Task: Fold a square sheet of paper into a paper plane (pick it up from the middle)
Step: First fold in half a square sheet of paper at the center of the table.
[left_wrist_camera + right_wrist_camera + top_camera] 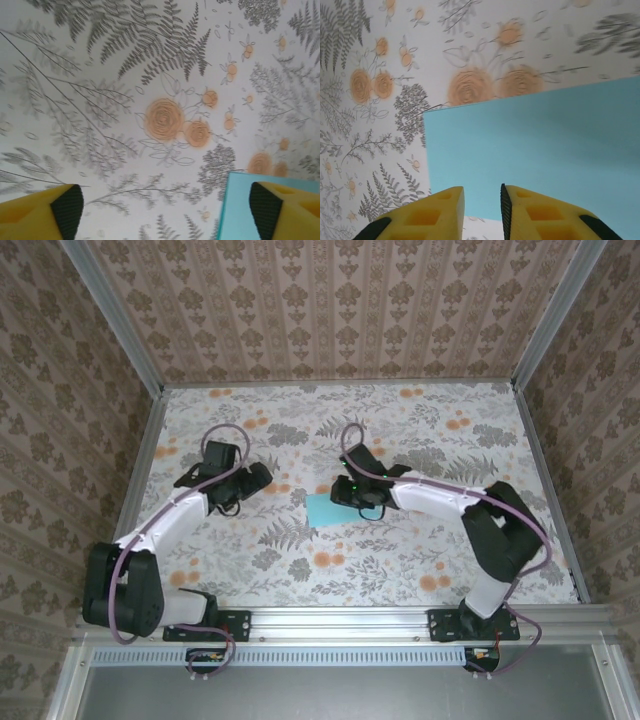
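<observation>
Floral-printed table (400, 430) carries everything. The white left arm (175, 515) and white right arm (440, 498) both reach in toward the middle. The light-teal square sheet of thin paper (322, 508) lies flat on the print, already folded in half into a rectangle. It sits directly under and ahead of the right claw (482, 212) and off to one side of the left claw (165, 212). One corner pokes in just beside one of the left claw's black pads (265, 210). Left claw is released, jaws wide, with bare table between them. Right claw is barely parted: a narrow slot between its yellow fingers (540, 215) with nothing clamped in it, and the sheet runs out in front of the tips. Risks from here: the sheet is thin and flush to the table, so a slot this narrow probably skids over it or shoves it forward instead of raising a pinch in the middle. Coming down hard likely crumples it and spoils the centre crease. The left pad near that corner could snag and rotate the sheet if that arm moves sideways. With nothing pinning the sheet, any drag skews the fold line.
</observation>
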Robot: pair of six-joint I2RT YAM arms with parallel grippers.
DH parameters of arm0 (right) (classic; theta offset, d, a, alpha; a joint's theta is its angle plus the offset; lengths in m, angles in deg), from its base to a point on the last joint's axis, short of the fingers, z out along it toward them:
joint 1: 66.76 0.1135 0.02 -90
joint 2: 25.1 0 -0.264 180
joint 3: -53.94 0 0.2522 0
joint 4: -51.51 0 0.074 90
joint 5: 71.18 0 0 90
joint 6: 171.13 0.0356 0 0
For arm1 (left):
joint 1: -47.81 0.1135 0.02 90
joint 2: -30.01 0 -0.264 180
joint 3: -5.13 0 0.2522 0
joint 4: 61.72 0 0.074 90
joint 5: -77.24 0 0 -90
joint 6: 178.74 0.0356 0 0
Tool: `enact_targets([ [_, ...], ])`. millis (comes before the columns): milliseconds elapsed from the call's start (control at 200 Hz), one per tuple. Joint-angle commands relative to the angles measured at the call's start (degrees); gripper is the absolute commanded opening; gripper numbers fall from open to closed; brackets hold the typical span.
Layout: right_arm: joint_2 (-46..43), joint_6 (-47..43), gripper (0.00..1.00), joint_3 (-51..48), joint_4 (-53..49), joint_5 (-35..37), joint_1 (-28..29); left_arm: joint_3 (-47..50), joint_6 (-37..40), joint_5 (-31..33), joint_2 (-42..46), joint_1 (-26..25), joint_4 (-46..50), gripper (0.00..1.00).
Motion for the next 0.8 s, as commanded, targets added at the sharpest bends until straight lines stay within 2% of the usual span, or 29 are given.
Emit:
enact_targets([
  [0, 6.59, -0.43, 0.30, 6.45, -7.11, 3.33, 2.15, -2.19, 6.59, -0.37, 1.69, 2.23, 7.56, 0.99],
  [225, 17.69, -1.56, 0.31, 20.38, -13.00, 3.15, 5.15, -3.32, 12.77, -1.56, 4.02, 5.73, 9.75, 1.00],
  [390, 21.26, -2.52, 0.31, 24.10, -15.49, 3.01, 6.23, -2.90, 14.53, -2.88, 4.56, 6.98, 9.28, 1.00],
  [610, 21.13, -7.58, 0.30, 19.88, -19.08, -2.01, 7.43, -2.21, 15.38, -4.07, 5.08, 7.22, 7.96, 1.00],
  [705, 20.02, -14.72, 0.30, 16.85, -21.44, -5.12, 8.53, -1.93, 15.47, -4.74, 5.19, 7.27, 7.10, 1.00],
  [795, 16.24, -23.57, 0.30, 12.10, -24.16, -4.74, 8.98, -1.40, 15.55, -6.32, 5.11, 7.16, 5.82, 1.00],
])
